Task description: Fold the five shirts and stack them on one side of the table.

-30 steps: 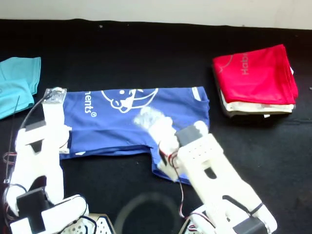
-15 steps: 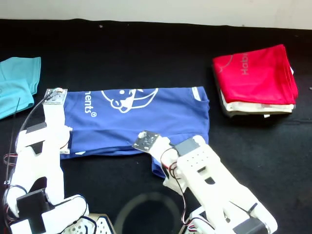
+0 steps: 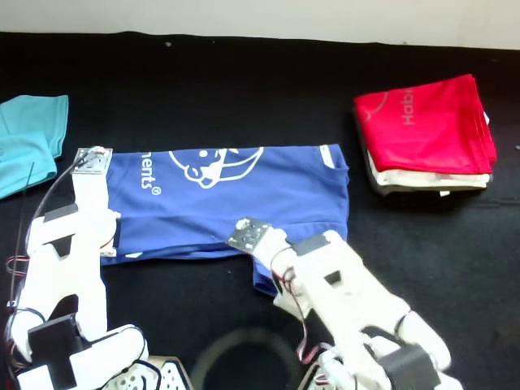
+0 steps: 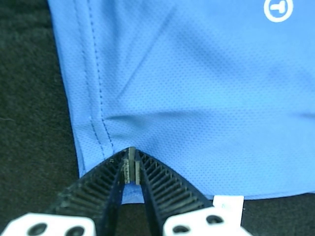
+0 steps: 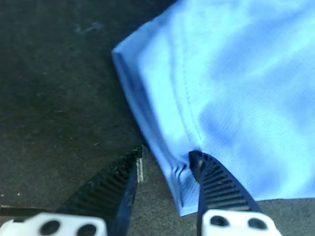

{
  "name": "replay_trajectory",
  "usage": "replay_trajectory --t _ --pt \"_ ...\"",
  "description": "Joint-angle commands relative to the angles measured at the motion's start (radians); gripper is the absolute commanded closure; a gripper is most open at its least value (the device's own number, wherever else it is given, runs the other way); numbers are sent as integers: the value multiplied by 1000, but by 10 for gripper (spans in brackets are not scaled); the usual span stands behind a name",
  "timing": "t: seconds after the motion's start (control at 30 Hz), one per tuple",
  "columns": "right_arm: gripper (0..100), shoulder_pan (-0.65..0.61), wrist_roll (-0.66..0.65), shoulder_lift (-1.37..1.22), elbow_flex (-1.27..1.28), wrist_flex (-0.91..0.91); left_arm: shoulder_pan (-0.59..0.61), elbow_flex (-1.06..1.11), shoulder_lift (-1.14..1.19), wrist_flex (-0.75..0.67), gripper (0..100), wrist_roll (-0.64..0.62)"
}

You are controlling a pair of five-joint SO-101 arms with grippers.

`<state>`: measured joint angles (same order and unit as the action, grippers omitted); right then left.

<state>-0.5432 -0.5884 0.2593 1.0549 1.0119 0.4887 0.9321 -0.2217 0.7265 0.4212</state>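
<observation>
black fabric table (image 3: 244, 89) holds a blue mesh shirt with white print (image 3: 244, 195) mid-table; left gripper (image 4: 132, 160) is clenched on its hem; right gripper (image 5: 168, 160) is released, jaws straddling its folded edge; folded red shirt (image 3: 426, 122) tops a cream shirt (image 3: 422, 180) at right; teal shirt (image 3: 28, 138) lies at left

Pale wall (image 3: 260, 15) at the back

Right pincer (image 5: 167, 157) swung back from over blue shirt (image 3: 268, 195) — now astride its near edge, arm lower.
</observation>
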Motion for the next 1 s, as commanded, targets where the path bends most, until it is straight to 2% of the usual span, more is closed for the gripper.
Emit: replay_trajectory --t 0.0,0.07,0.17,0.3,0.43,0.7,0.83,0.97 --pt "837 15 -15 -82 -19 -8 -13 5 -5 -14 991 6" --pt "870 15 -17 -99 -31 -8 -13 5 -5 -14 991 6" --pt "991 15 -17 -110 -45 -5 -13 5 -5 -14 991 6" --pt "994 16 -15 -108 -70 -10 -13 5 -5 -14 991 6" --pt "993 84 -17 -108 -173 12 -13 5 -5 -14 991 6" --pt "993 239 -80 -119 -608 254 -13 5 -5 -14 991 6" --pt "993 262 -80 -125 -759 259 -13 5 -5 -14 991 6" --pt "993 255 -77 -240 -869 239 -13 5 -5 -15 991 6"
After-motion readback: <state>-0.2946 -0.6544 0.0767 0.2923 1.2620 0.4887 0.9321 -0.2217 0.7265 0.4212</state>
